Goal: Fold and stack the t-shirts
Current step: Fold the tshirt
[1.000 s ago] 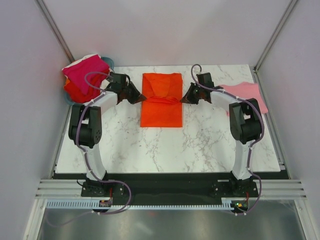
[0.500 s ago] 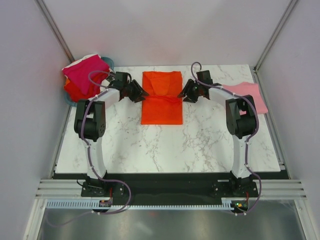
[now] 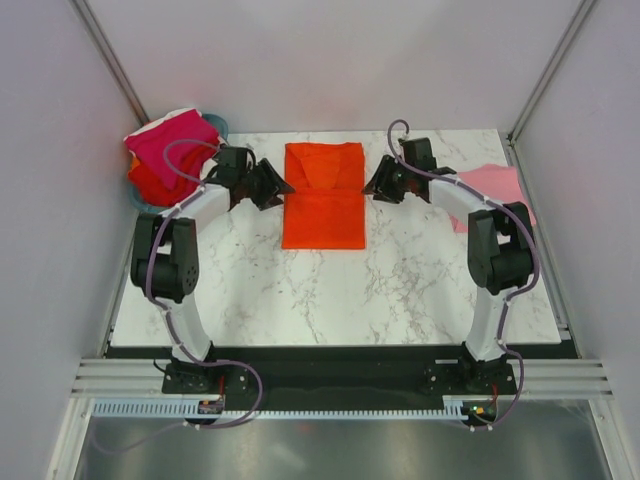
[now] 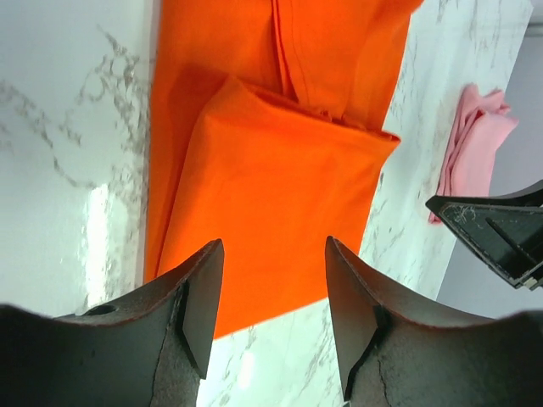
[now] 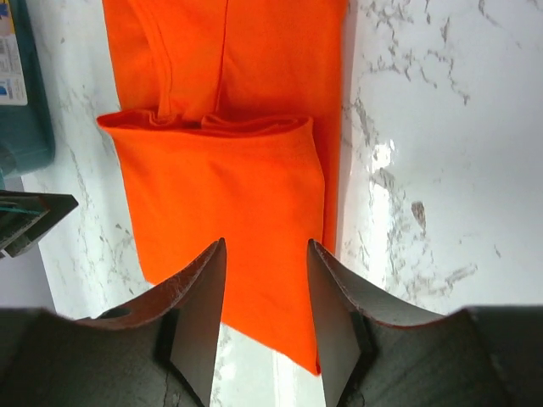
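orange shirt [image 3: 323,195], half folded
It lies mid desk [image 3: 400,280], one end doubled over; left hand [image 3: 278,189] and right hand [image 3: 371,186] flank it, both spread, empty (looks so). Next I'd regrip and fold again.

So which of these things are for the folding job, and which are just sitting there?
For the job:
- orange-red t-shirt, partly folded, mid-table
- light pink t-shirt, at the right edge
- pile of magenta, red and white shirts, far left

Just there:
- teal basket, under that pile
- marble table
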{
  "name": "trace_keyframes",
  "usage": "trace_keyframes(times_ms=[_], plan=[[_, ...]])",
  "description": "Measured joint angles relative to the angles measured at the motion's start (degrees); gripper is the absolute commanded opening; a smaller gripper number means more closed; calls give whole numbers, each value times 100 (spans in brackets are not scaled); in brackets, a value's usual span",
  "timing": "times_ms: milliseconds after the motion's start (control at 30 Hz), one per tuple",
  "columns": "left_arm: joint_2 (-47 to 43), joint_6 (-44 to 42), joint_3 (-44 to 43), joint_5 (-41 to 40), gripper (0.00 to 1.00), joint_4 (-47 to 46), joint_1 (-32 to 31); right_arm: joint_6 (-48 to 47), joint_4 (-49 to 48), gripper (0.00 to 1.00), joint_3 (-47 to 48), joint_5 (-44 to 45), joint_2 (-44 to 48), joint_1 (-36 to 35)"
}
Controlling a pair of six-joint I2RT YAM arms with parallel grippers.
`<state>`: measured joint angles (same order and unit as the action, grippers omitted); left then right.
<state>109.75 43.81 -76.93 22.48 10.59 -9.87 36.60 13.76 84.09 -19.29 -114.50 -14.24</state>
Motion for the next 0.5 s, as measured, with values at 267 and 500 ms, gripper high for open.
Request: trace_keyframes(times_ms=[267,500], plan=[[-977,-293,1462,-155,59,-66,0,-219,-146,48,-1338,-83,695,-2],[-1558,-393,2664,-247,55,-201,-2,-258,-313,42,-2457,-280,1058,-76]])
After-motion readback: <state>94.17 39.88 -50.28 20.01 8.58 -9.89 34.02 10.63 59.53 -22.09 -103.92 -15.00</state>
